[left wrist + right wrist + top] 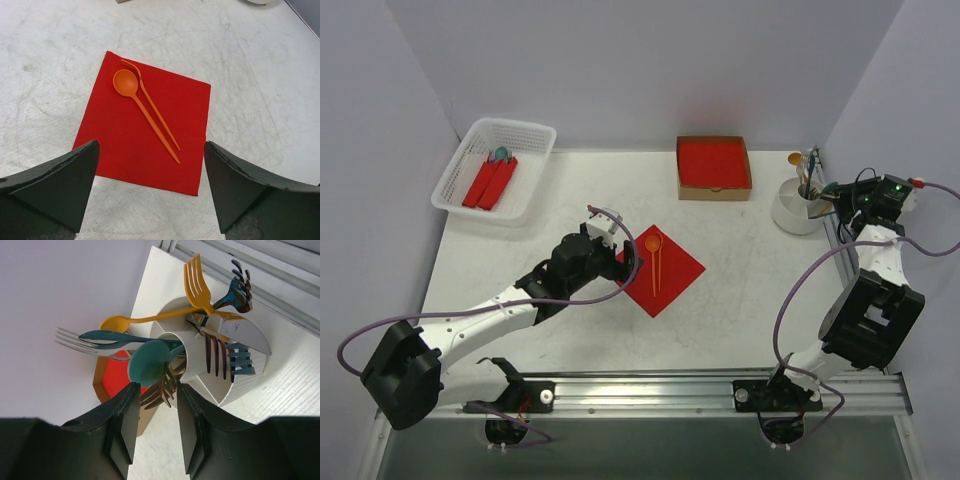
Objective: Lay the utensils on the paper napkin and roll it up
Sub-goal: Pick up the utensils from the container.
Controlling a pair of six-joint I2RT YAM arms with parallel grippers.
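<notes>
Left gripper (151,147): my fingers spread wide above the paper napkin (115,142).
Paper napkin: flat on the table, orange spoon (125,82) and orange fork (150,102) lying on it.
Right gripper (159,390): my fingers flank an iridescent fork (167,382) in the white holder (240,387); I cannot tell if they pinch it.

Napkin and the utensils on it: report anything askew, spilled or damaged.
Nothing stands out. The paper napkin lies flat and untorn, turned cornerwise to the table edges. The orange spoon and orange fork rest on it side by side, heads toward one corner, with nothing overhanging or spilled.
</notes>
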